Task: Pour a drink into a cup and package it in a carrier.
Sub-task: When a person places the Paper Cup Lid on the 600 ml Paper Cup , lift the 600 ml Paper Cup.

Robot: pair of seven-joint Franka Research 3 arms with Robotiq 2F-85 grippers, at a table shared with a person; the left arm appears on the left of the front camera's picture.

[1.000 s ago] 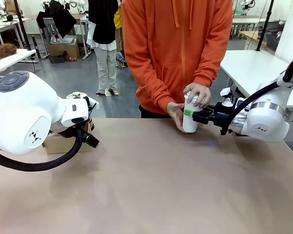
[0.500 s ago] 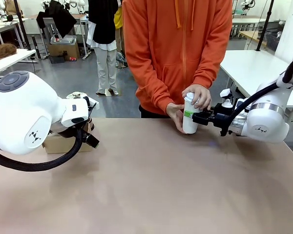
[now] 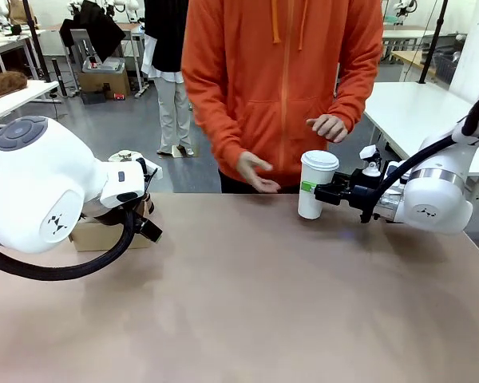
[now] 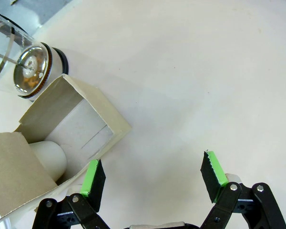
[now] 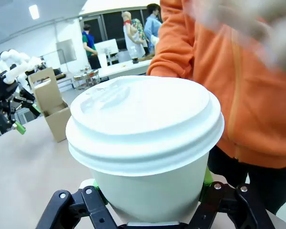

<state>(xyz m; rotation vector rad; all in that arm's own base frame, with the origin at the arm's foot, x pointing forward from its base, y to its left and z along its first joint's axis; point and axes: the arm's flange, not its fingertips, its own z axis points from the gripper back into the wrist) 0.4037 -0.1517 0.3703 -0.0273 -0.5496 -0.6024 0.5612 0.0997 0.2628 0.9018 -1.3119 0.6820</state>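
The white paper cup (image 3: 310, 195) with its white lid (image 3: 320, 160) stands at the table's far side, and my right gripper (image 3: 318, 191) is shut on its lower part from the right. In the right wrist view the lidded cup (image 5: 145, 143) sits between the fingers (image 5: 93, 200). The person's hands (image 3: 254, 171) hover apart from it. My left gripper (image 4: 152, 174) is open above bare table beside the brown cardboard carrier (image 4: 93, 107); a white rounded object (image 4: 50, 155) lies in one pocket. A clear glass pitcher (image 4: 26, 71) with amber drink stands beyond the carrier.
A person in an orange hoodie (image 3: 283, 80) stands at the far edge. My left arm (image 3: 40, 191) bulks over the table's left side, hiding most of the carrier (image 3: 92, 235). The tan tabletop (image 3: 247, 295) lies between the arms. A white table (image 3: 407, 112) stands behind the right arm.
The person's hands, which were wrapped around the cup and its lid, have let go and drawn back. The cup stays in my right gripper. Neither arm has moved.
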